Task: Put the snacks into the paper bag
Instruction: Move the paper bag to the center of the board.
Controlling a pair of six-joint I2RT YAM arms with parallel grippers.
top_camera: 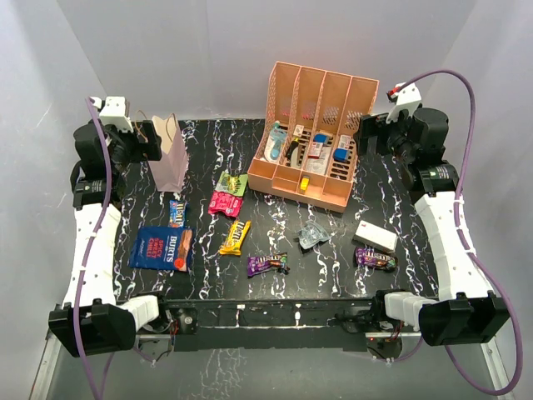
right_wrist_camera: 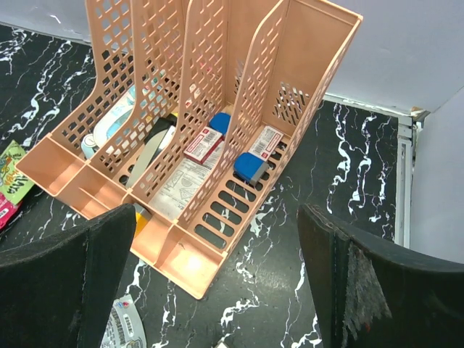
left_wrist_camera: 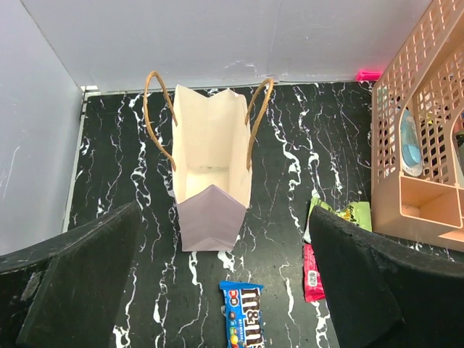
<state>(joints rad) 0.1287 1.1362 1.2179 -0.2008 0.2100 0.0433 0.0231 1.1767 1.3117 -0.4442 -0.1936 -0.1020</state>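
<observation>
**Paper bag** (top_camera: 169, 155): stands upright at the far left of the black marbled table (top_camera: 275, 288), mouth open. In the left wrist view the inside is seen pale, with no packet visible in it.

**Snacks:** all are seen lying on the table outside the bag.
- blue packet (top_camera: 177, 213): just in front of the bag
- large blue crisp bag (top_camera: 164, 247): nearer the front edge, beside the blue packet
- green packet (top_camera: 231, 183) and pink packet (top_camera: 225, 202): touching one another, between the bag and the peach slotted rack (top_camera: 312, 137)
- yellow packet (top_camera: 236, 237): near the table's middle
- purple wrapper (top_camera: 266, 264): in front of the yellow packet
- clear-silver packet (top_camera: 312, 235): right of centre
- second purple wrapper (top_camera: 375, 258): at the right, just in front of a white box (top_camera: 375, 236)

**Left gripper** (left_wrist_camera: 225, 239): held above the near side of the bag, jaws spread wide, nothing between them.

**Right gripper** (right_wrist_camera: 217, 217): held over the front right of the rack, jaws likewise spread wide and nothing gripped.

**Rack:** stands at the far middle, with small cartons and bottles seen in its slots.
</observation>
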